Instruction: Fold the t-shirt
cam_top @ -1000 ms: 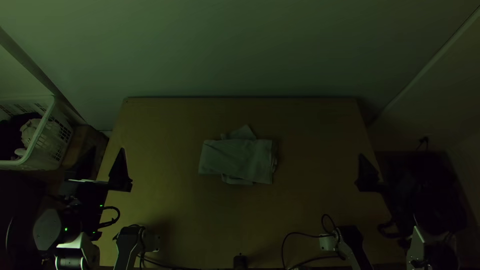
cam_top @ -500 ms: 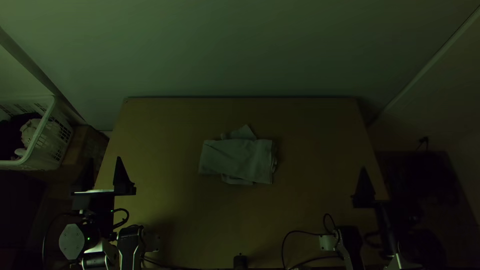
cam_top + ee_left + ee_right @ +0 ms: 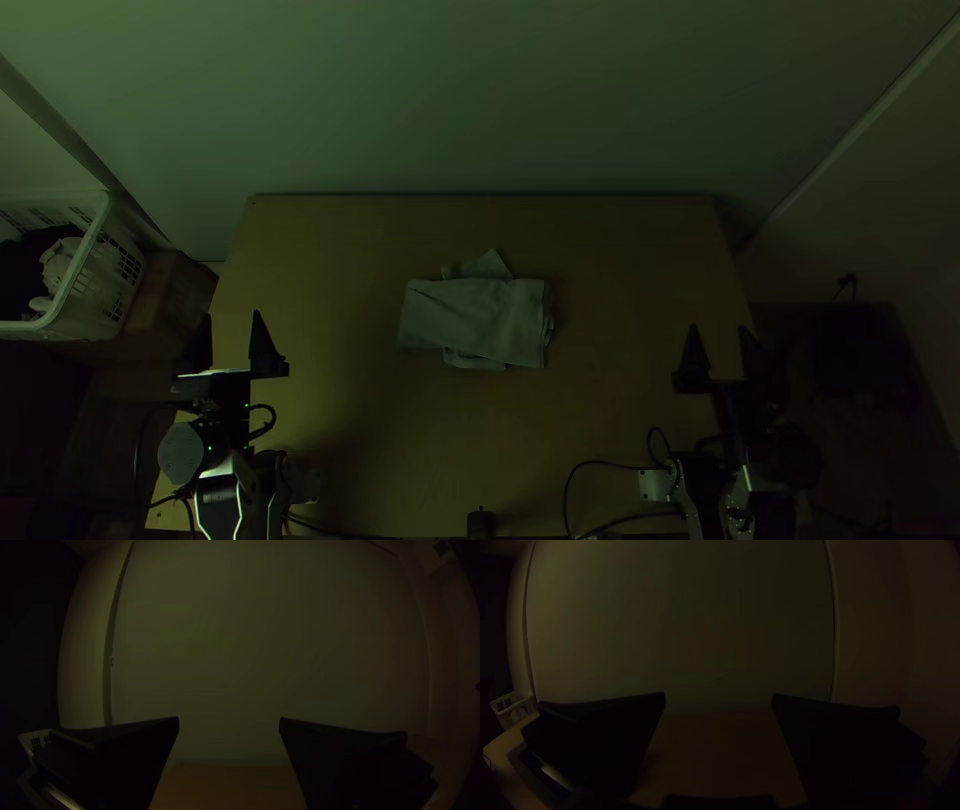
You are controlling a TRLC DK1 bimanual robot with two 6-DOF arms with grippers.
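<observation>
- Movement on both sides over the last second: left gripper (image 3: 232,314) shifted a little inward at the table's left edge, right gripper (image 3: 718,327) swung in from the right-hand edge to a more squared-up pose.
- Zero change in the t-shirt (image 3: 475,315): same spot around the middle of the light wooden table (image 3: 600,420), same compact folded bundle as a second ago.
- Fingers spread wide on left and right alike, with no cloth between either pair. Both well apart from the shirt too.
- For the task, probably mostly done. Looks like parking after a fold, or maybe lining up for one last tidy; can't tell which from this.
- Not super neat, though: pointy flap (image 3: 487,265) sticking out past the far side, smaller bit of fabric (image 3: 475,362) peeking out on the near side, layers a bit uneven at the right end. Would tuck those in if going again, gently, to avoid dragging the top layer loose.
- Off past the left edge, white laundry basket (image 3: 105,285) with dark and pale cloth inside.
- Possible snags: slack black cable (image 3: 610,463) near the right base, plus really dim light, bad news for spotting cloth edges.
</observation>
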